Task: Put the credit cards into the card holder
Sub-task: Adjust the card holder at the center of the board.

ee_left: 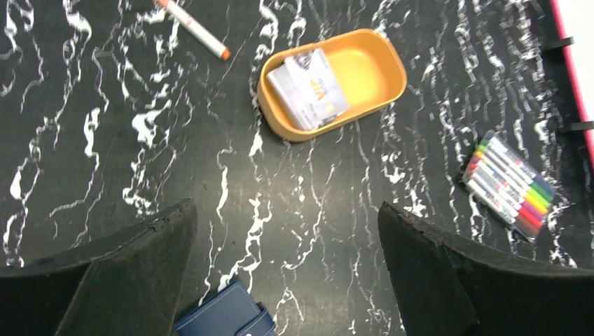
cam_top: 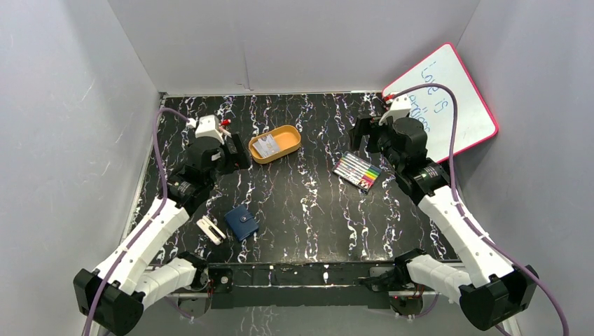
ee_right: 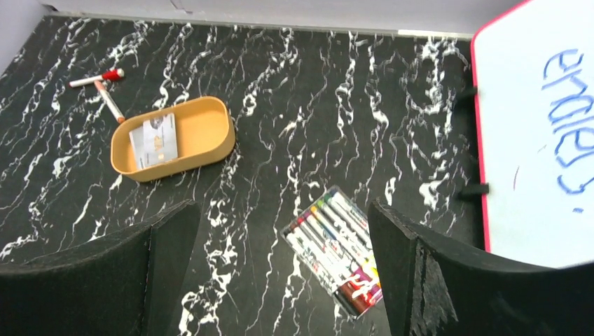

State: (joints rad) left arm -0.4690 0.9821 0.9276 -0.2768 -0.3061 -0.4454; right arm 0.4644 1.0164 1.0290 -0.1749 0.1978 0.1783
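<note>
The credit cards (cam_top: 265,146) (ee_left: 308,89) (ee_right: 154,140) lie as a small pale stack in the left end of an orange oval tray (cam_top: 288,140) (ee_left: 371,70) (ee_right: 203,129). Folded shut, the navy card holder (cam_top: 241,222) (ee_left: 224,318) rests near the table's front, left of centre. My left gripper (cam_top: 235,154) (ee_left: 285,205) hovers open and empty between the holder and the tray. My right gripper (cam_top: 364,135) (ee_right: 284,204) is also open and empty, above the table just left of the marker pack.
A striped pack of coloured markers (cam_top: 357,171) (ee_left: 509,183) (ee_right: 335,248) lies right of centre. A red-framed whiteboard (cam_top: 448,98) (ee_right: 539,133) leans at the back right. Two loose markers (ee_left: 195,28) (ee_right: 105,98) lie left of the tray. A small white object (cam_top: 210,229) sits beside the holder.
</note>
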